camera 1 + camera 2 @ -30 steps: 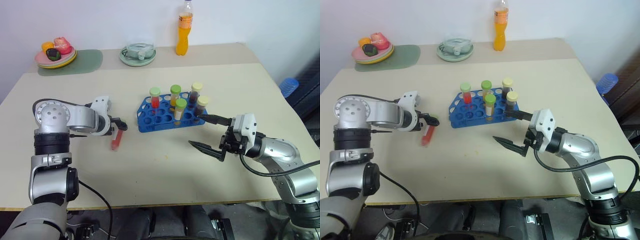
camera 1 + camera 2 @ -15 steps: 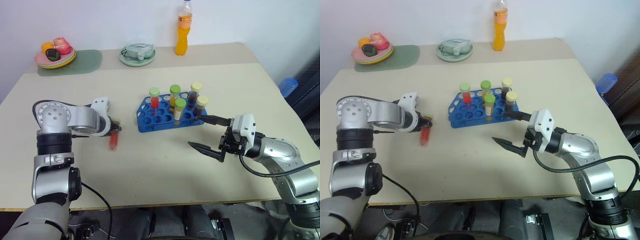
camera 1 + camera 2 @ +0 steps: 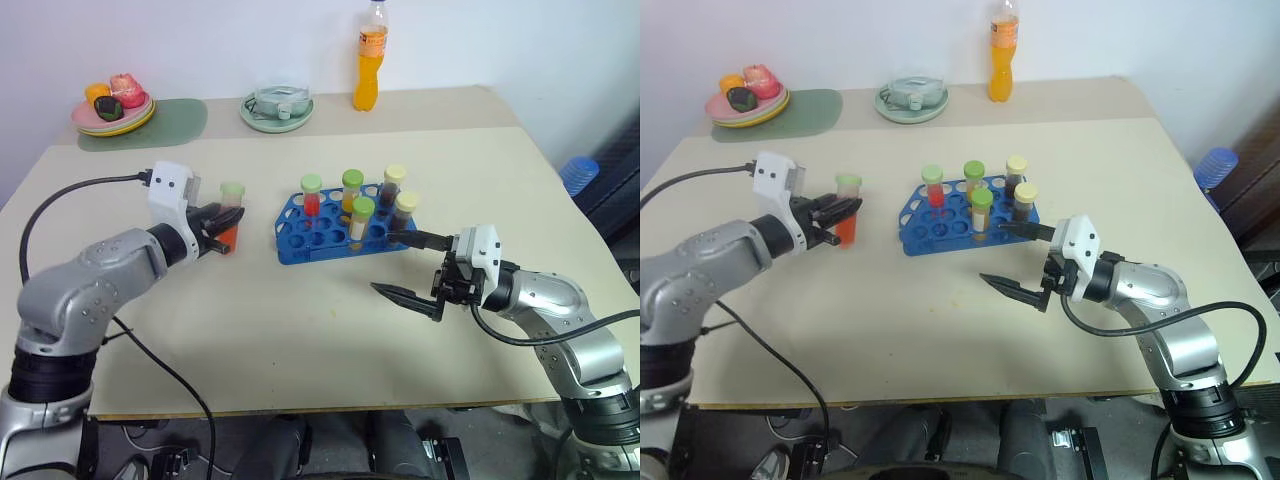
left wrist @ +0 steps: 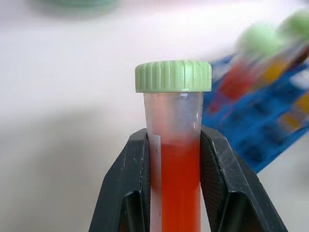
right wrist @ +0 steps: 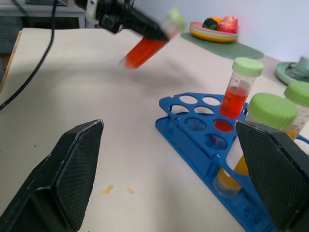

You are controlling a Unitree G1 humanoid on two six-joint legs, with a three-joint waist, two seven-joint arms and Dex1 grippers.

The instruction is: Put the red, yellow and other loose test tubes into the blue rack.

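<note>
My left gripper (image 3: pixel 218 238) is shut on a red test tube (image 3: pixel 229 226) with a pale green cap and holds it upright above the table, left of the blue rack (image 3: pixel 297 251). In the left wrist view the red tube (image 4: pixel 176 164) stands pinched between the two black fingers (image 4: pixel 133 179). Several capped tubes stand in the rack, among them a red one (image 3: pixel 310 196), yellow ones (image 3: pixel 359 221) and dark ones (image 3: pixel 403 212). My right gripper (image 3: pixel 383 262) hovers open just off the rack's front right corner, holding nothing.
Along the table's far edge stand an orange drink bottle (image 3: pixel 368 55), a pale green dish (image 3: pixel 276 108) and a plate of fruit (image 3: pixel 112 108) on a green mat (image 3: pixel 160 127). A blue object (image 3: pixel 578 172) sits beyond the right edge.
My left gripper shut on the red tube that lay on the table, lifted it and turned it upright. The right arm has not moved.
</note>
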